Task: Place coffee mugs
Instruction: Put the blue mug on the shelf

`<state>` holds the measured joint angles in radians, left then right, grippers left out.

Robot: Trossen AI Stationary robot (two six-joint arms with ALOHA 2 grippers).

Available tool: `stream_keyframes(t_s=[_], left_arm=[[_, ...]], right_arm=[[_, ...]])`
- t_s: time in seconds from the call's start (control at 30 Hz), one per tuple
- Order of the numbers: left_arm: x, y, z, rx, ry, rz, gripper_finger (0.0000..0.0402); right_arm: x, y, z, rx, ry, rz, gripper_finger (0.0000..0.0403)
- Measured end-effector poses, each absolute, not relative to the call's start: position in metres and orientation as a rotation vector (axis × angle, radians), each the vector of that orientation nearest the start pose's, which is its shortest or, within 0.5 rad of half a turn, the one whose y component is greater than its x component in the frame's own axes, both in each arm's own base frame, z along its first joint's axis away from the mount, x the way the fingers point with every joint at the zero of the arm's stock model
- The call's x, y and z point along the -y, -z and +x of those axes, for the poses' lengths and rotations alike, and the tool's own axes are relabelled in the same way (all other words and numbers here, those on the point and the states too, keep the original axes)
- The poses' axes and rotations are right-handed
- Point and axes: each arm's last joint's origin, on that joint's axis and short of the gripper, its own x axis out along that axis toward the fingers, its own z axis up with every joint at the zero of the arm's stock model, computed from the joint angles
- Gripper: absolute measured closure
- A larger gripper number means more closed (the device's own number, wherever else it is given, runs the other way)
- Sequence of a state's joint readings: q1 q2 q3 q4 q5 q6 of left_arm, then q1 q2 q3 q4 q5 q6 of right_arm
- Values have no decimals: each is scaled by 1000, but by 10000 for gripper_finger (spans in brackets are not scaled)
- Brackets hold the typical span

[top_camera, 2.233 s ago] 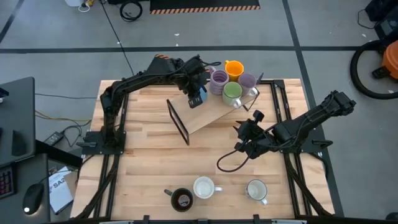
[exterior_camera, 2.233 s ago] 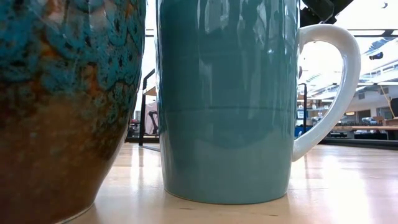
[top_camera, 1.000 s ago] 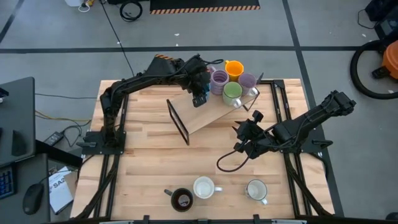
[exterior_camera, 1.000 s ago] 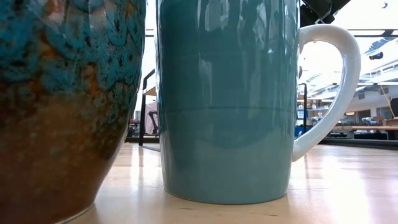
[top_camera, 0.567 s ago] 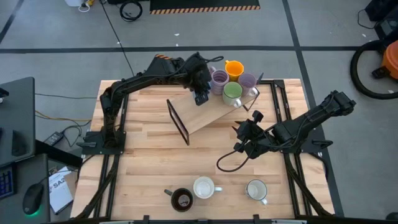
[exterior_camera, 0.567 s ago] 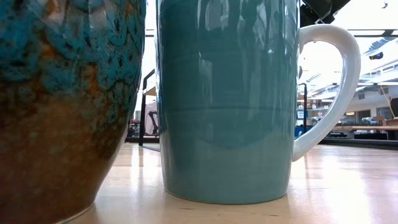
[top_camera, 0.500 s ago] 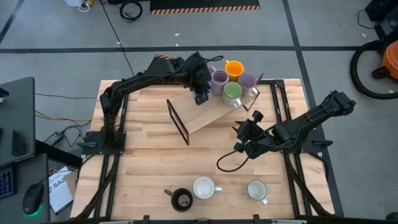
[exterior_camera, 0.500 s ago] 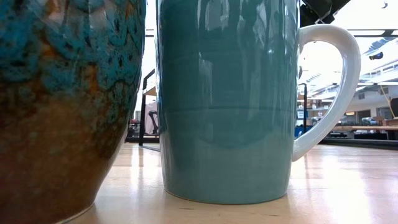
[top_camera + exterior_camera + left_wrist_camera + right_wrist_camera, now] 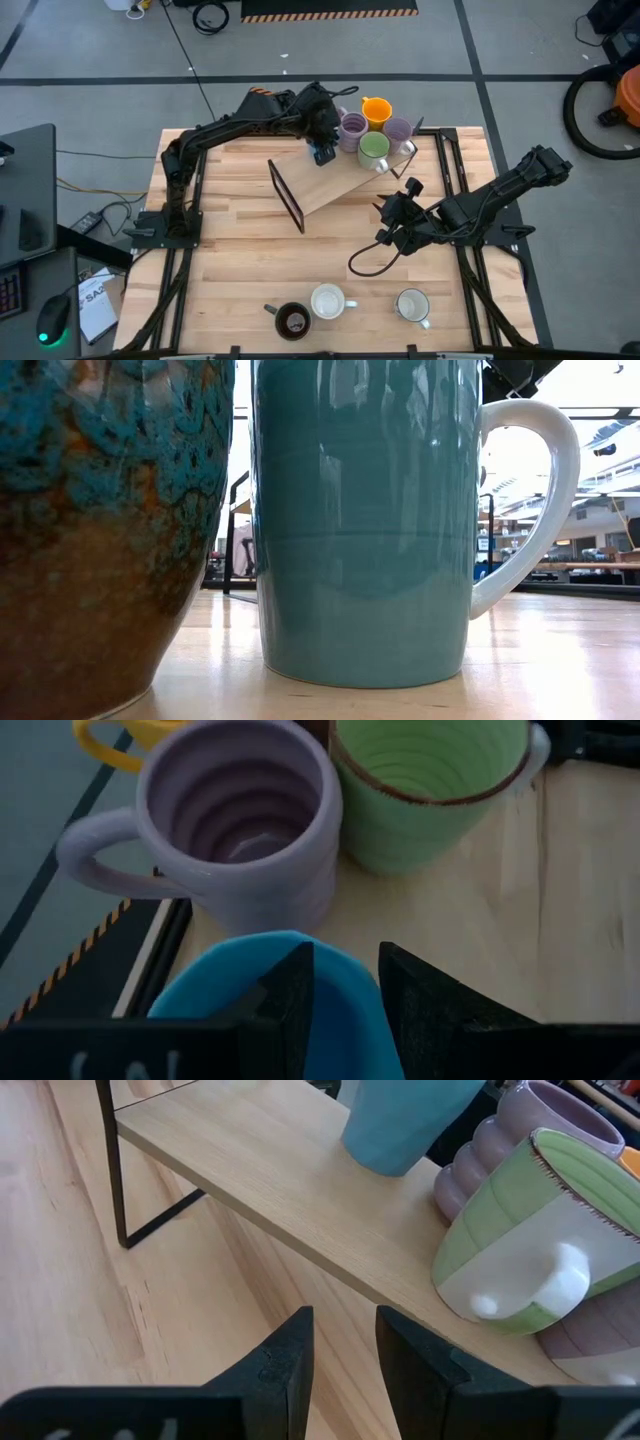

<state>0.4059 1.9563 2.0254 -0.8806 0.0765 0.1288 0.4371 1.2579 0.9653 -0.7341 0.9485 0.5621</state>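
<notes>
Up on the far shelf, the left pincer is open around the rim of the blue mug just left of a purple mug. Meanwhile the right pincer waits open, empty, over the tabletop.

High view looks straight down on the whole table. Low view sits at tabletop height, almost touching a teal mug and a mottled mug. Left wrist view looks closely down on the purple mug and green mug; right wrist view shares the green mug from lower, farther away.
</notes>
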Motion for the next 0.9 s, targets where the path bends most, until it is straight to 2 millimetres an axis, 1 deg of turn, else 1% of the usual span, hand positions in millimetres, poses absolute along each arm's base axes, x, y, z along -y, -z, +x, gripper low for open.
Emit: stream_keyframes(t_s=[0.13, 0.23, 0.3, 0.37, 0.47, 0.73, 0.9], left_arm=[[-168, -364, 387, -793, -262, -81, 281], [-168, -363, 386, -796, -237, -102, 281], [-168, -362, 386, -809, -240, -75, 281], [-169, -361, 384, -837, -263, -42, 281], [-173, -359, 383, -843, -274, -37, 281], [-179, -348, 387, -872, -278, -45, 281], [-181, -339, 394, -876, -277, -48, 281]], right_arm=[[-78, -269, 223, -623, 654, -141, 286], [-78, -269, 223, -621, 653, -139, 286], [-78, -269, 223, -621, 653, -138, 286], [-78, -269, 223, -618, 653, -136, 286], [-78, -270, 223, -618, 652, -139, 286], [-78, -270, 223, -619, 650, -144, 286], [-79, -270, 224, -614, 648, -139, 286]])
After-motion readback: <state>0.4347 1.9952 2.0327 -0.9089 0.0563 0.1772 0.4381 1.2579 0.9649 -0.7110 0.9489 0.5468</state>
